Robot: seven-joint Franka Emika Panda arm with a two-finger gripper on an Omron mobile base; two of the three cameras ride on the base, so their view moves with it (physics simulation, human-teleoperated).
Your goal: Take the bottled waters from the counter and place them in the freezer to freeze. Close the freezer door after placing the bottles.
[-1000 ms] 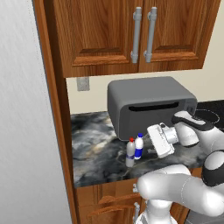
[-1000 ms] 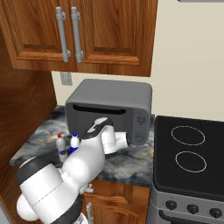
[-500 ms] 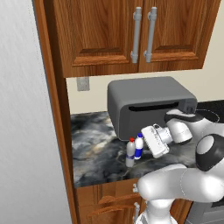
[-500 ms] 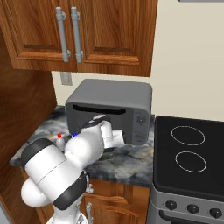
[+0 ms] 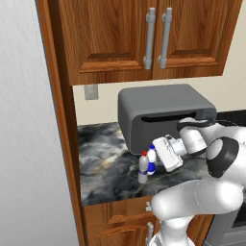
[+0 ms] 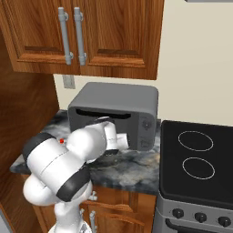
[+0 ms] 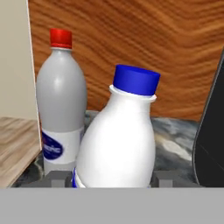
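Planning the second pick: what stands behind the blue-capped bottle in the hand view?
The red-capped bottle, upright, with wood panelling beyond. The blue-capped bottle covers its lower right side.

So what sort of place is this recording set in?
A rendered home kitchen, by the look of it: wooden wall cabinets over a dark marbled stone counter, a grey toaster oven, and a black stovetop beside it.

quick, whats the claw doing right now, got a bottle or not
Claw: fingers on either side of the blue-capped bottle on the counter; whether they have clamped it cannot be told.
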